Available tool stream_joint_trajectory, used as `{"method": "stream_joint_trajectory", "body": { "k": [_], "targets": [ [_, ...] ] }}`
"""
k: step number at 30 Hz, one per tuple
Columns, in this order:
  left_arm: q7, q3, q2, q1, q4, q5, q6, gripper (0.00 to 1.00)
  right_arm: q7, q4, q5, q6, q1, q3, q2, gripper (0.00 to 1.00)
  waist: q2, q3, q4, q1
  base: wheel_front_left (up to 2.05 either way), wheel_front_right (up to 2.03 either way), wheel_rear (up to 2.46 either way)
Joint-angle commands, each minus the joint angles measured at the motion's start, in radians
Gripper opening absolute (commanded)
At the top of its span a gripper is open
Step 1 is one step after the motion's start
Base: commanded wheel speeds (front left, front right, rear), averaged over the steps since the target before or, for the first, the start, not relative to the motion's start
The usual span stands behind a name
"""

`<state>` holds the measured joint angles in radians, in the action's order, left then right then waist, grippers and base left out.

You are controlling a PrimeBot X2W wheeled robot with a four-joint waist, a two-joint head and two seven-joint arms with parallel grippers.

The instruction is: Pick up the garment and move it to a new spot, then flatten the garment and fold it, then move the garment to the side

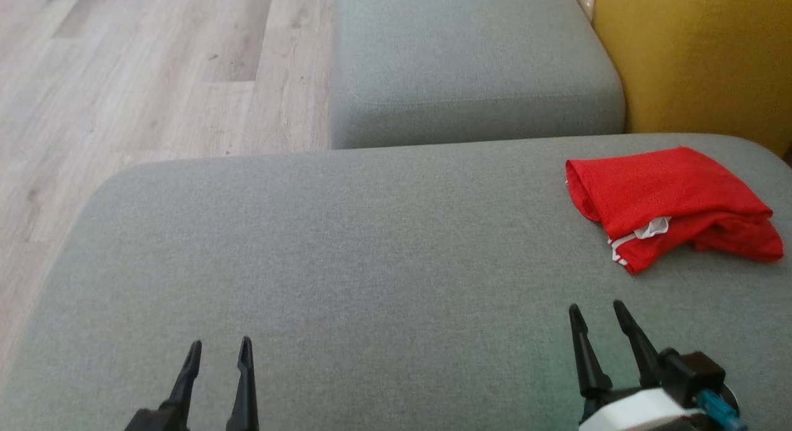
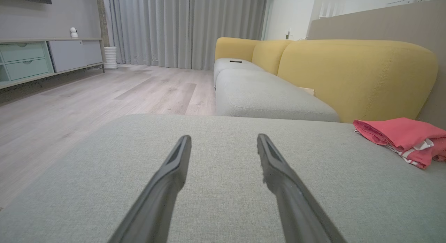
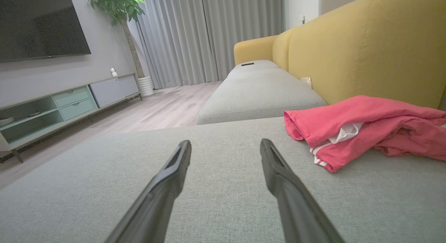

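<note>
the red garment (image 1: 668,202) lies on the far right corner of the big grey cushion (image 1: 346,245), right next to the yellow backrest (image 1: 699,60). it looks folded over on itself in a small pile. it is not very neat: the right end is bunched up, and a white bit (image 1: 656,228) pokes out at the front.

the left gripper (image 1: 221,343) is over the near left part of the cushion. its two fingers are apart and hold nothing. the right gripper (image 1: 596,306) is over the near right part of the cushion, and the garment is a little way past it. its fingers are apart too, and nothing is between them. the middle of the cushion is bare.

this could be two things. the garment may be folded and put to the side, so the job is done. or it may be a loose pile that waits to be picked up and laid flat. i cannot tell which.

what could go wrong? the pile has many layers. if a gripper pinches only the top layer, the rest will drop and the fold will fall open. the garment is also close to the cushion's far right edge, so a push from a finger could slide it against the backrest or down the crack there. the cloth is soft and thin, so fingers that close too high may miss it and grab air. fingers that go too low may dig into the cushion.
</note>
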<state>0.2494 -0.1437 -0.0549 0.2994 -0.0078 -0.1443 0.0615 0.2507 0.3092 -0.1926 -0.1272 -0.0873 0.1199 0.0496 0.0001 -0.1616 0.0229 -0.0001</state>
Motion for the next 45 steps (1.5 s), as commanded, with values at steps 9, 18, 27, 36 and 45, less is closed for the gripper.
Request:
{"method": "stream_joint_trajectory", "body": {
  "k": [9, 18, 27, 36, 45],
  "targets": [
    [0.012, 0.035, 0.005, -0.017, -0.040, 0.018, 0.014, 1.00, 0.011, -0.060, 0.002, -0.003, -0.007, 0.019, 0.001, 1.00, -0.0001, -0.019, 0.011, 0.0001, 0.00, 0.00, 0.00],
    [0.012, 0.033, 0.005, -0.015, -0.044, 0.032, 0.002, 1.00, 0.011, -0.060, -0.023, -0.003, -0.004, 0.038, 0.001, 1.00, -0.0001, -0.016, 0.011, 0.0001, 0.00, 0.00, 0.00],
    [-0.010, -0.002, -0.002, 0.027, 0.045, -0.026, 0.001, 0.00, -0.011, 0.021, -0.067, 0.000, -0.055, 0.005, -0.002, 0.00, -0.0001, -0.009, 0.009, 0.0002, 0.00, 0.00, 0.00],
    [-0.027, 0.007, -0.008, -0.003, 0.062, -0.129, -0.013, 0.00, -0.032, 0.016, -0.160, 0.000, -0.038, -0.007, 0.001, 0.00, -0.0001, 0.002, 0.007, 0.0002, 0.00, 0.00, 0.00],
    [-0.047, 0.018, -0.013, -0.037, 0.082, -0.243, -0.029, 0.00, -0.055, 0.010, -0.263, -0.001, -0.020, -0.021, 0.004, 0.00, -0.0001, 0.015, 0.004, 0.0002, 0.00, 0.00, 0.00]
  ]
}}
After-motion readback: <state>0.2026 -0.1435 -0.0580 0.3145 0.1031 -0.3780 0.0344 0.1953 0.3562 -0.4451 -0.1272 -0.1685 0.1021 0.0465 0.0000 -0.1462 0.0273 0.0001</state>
